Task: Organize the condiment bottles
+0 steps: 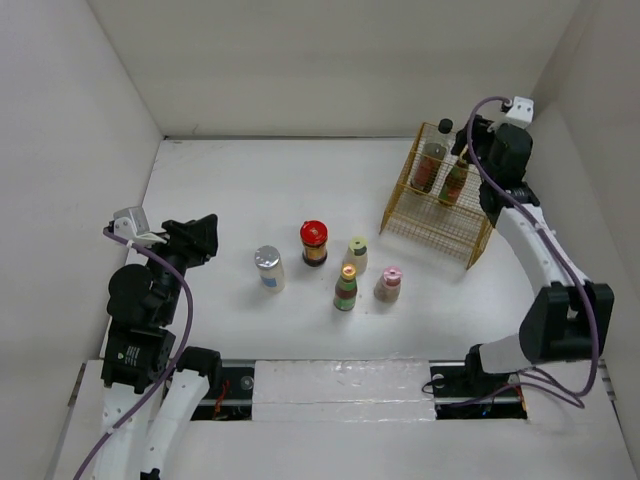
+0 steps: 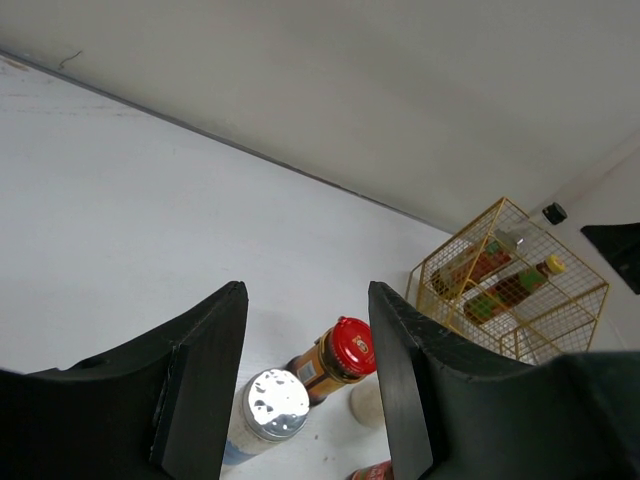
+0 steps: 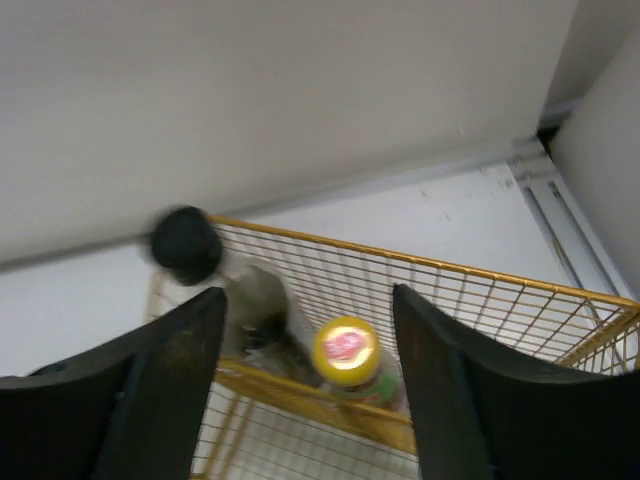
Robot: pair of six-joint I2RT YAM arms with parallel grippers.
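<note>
Over basket (image 1: 425, 226), wrist view alone shows right hand (image 3: 308, 300) released, yellow-capped bottle (image 3: 345, 352) seemingly untouched; left hand (image 2: 307, 295) released.

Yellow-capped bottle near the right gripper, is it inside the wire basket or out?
Inside. The yellow-capped bottle stands upright within the wire basket, beside the black-capped bottle; the right wrist view shows wires around it.

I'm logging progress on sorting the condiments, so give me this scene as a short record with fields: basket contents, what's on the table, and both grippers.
In gold wire basket: black-cap bottle, yellow-cap bottle
On table: silver-cap jar, red-cap jar, pale-green-cap bottle, second yellow-cap bottle, pink-cap bottle
Left gripper: open, empty, left of the table group
Right gripper: open, empty, above the basket
</note>
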